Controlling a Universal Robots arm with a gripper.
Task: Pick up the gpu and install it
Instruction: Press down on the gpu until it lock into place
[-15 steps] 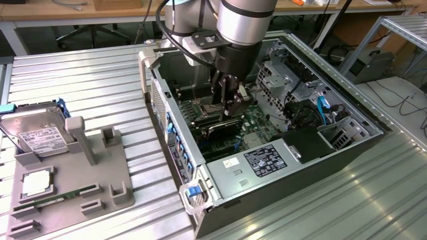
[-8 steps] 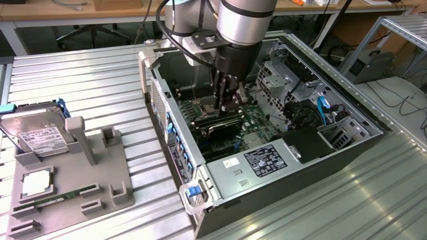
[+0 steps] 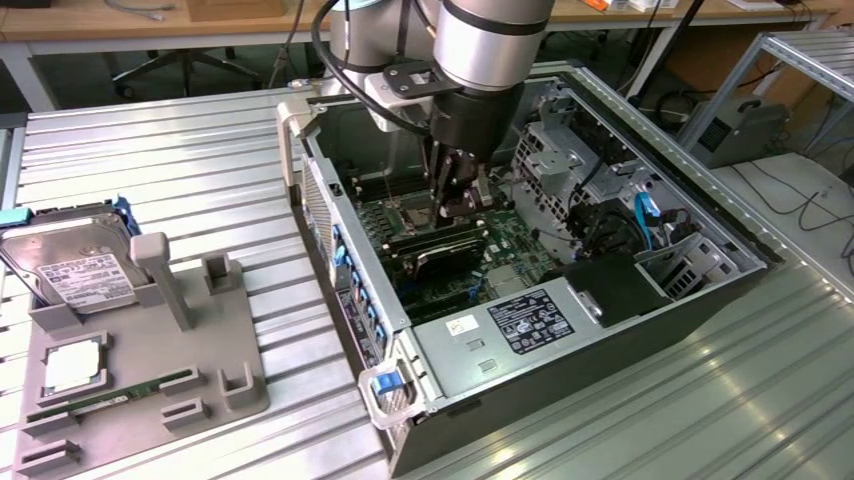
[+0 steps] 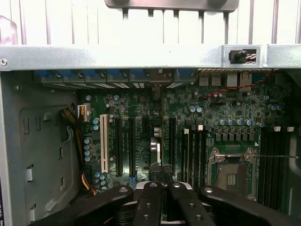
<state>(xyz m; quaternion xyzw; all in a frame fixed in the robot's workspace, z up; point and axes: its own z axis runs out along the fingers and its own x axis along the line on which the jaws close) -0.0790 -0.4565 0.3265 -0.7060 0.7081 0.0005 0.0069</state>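
The gpu (image 3: 441,262) stands on edge across the green motherboard (image 3: 514,245) inside the open computer case (image 3: 340,230), its black side toward the camera. In the wrist view I see the gpu (image 4: 156,151) edge-on as a thin strip in a slot, running from the rear brackets toward my fingers. My gripper (image 3: 461,212) reaches down into the case right over the card's top edge. The two black fingers stand slightly apart, with the card's top edge between them. Whether the tips touch the card I cannot tell.
A grey parts fixture (image 3: 147,370) on the slatted table at the exterior view's left holds a silver hard drive (image 3: 80,275), a square chip (image 3: 70,368) and a green RAM stick (image 3: 114,393). The CPU socket (image 4: 233,169), drive cages (image 3: 561,160) and power supply (image 3: 527,320) crowd the case.
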